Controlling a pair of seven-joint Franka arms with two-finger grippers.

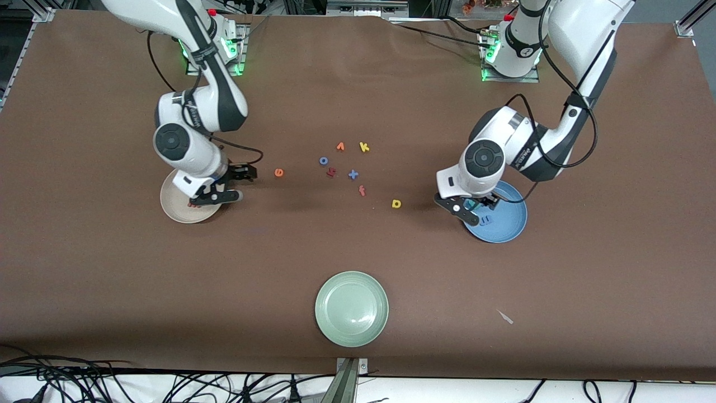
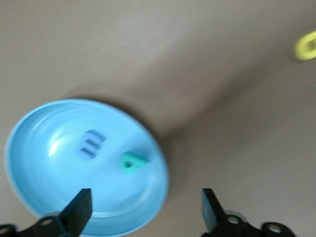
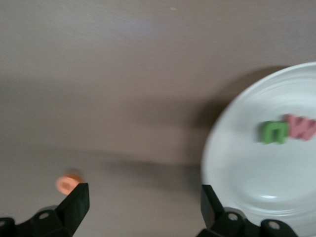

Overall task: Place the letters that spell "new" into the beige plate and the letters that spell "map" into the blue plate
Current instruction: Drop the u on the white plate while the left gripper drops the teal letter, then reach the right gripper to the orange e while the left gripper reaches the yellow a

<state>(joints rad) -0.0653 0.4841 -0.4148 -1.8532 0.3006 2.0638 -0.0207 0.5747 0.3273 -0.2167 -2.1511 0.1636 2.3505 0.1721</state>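
My left gripper [image 1: 474, 204] hangs open over the rim of the blue plate [image 1: 512, 221] and holds nothing. In the left wrist view the blue plate [image 2: 39, 168] holds the blue "m" [image 2: 92, 144] and the teal "p" [image 2: 133, 161]. The yellow "a" [image 1: 396, 204] lies on the table between the loose letters and this plate. My right gripper [image 1: 232, 184] is open and empty over the edge of the beige plate [image 1: 179, 210]. The green "n" [image 3: 274, 132] and pinkish "w" [image 3: 301, 127] rest in the beige plate [image 3: 247, 187]. The orange "e" [image 1: 278, 172] lies on the table beside that plate.
Mid-table lie a blue "o" [image 1: 323, 160], an orange "v" [image 1: 340, 146], a yellow "k" [image 1: 364, 147], a dark red letter [image 1: 331, 173], a blue "x" [image 1: 353, 174] and a red letter [image 1: 362, 191]. A pale green plate [image 1: 351, 308] sits nearest the front camera.
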